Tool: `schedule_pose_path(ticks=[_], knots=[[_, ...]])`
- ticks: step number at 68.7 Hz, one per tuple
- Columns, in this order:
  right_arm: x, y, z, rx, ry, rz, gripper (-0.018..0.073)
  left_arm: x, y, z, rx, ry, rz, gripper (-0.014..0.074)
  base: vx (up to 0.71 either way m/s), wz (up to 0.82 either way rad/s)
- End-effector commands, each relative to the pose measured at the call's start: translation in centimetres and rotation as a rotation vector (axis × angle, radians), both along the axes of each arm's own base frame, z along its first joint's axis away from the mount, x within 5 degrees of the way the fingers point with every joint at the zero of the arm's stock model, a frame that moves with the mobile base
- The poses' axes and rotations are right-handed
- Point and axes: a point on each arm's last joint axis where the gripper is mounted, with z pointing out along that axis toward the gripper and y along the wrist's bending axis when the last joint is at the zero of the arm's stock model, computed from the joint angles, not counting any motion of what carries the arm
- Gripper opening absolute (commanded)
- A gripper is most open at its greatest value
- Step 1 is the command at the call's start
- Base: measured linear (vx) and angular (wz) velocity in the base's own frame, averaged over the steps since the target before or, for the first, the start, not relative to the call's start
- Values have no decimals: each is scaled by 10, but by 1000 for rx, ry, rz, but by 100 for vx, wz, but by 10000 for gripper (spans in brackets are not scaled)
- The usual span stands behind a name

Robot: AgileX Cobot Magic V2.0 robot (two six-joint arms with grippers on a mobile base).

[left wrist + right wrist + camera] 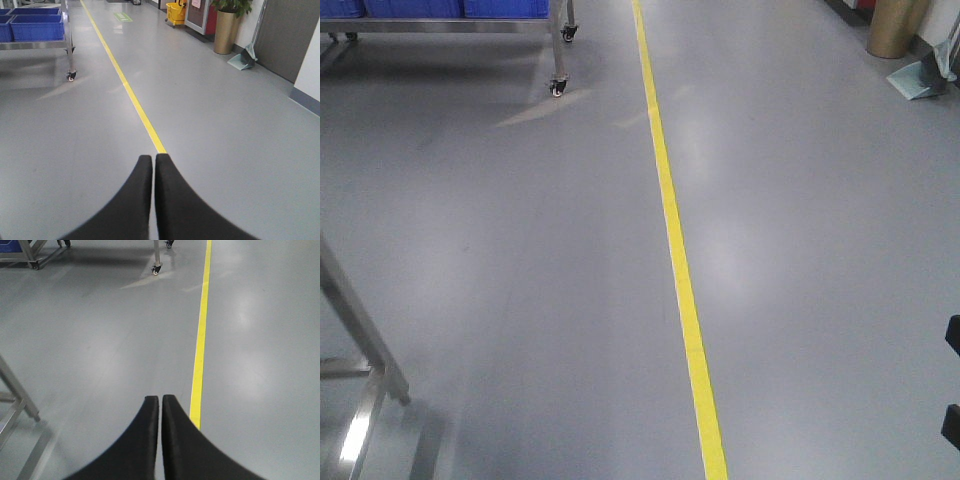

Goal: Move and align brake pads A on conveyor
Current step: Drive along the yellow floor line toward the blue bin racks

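The brake pads A and the conveyor are out of view in all three views. My left gripper (pixel 153 157) is shut with nothing between its black fingers, held above grey floor and pointing along a yellow floor line (pixel 131 95). My right gripper (pixel 160 398) is also shut and empty, hanging over the same kind of floor just left of the yellow floor line (pixel 200 345). A black part at the right edge of the front view (pixel 953 385) may belong to an arm; I cannot tell which.
A wheeled steel trolley (pixel 70 55) with blue bins (pixel 37 27) stands far left. A steel frame leg (pixel 360 330) sits near left. A gold planter (pixel 226 32), dustpan (pixel 242 61) and yellow mop bucket (pixel 175 12) line the right wall.
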Motion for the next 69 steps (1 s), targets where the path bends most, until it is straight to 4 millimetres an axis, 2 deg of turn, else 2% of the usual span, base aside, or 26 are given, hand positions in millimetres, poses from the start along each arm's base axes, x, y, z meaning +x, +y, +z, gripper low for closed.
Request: schedule_pose_path(ticks=[1, 40, 69], knots=[[3, 0, 14, 6, -90, 4, -8, 1, -2, 14, -21, -87, -21, -5, 65, -2], [3, 0, 14, 6, -90, 4, -8, 1, -2, 14, -21, -87, -21, -5, 60, 2], [3, 1, 14, 6, -91, 4, -8, 1, -2, 14, -21, -87, -21, -5, 40, 1]])
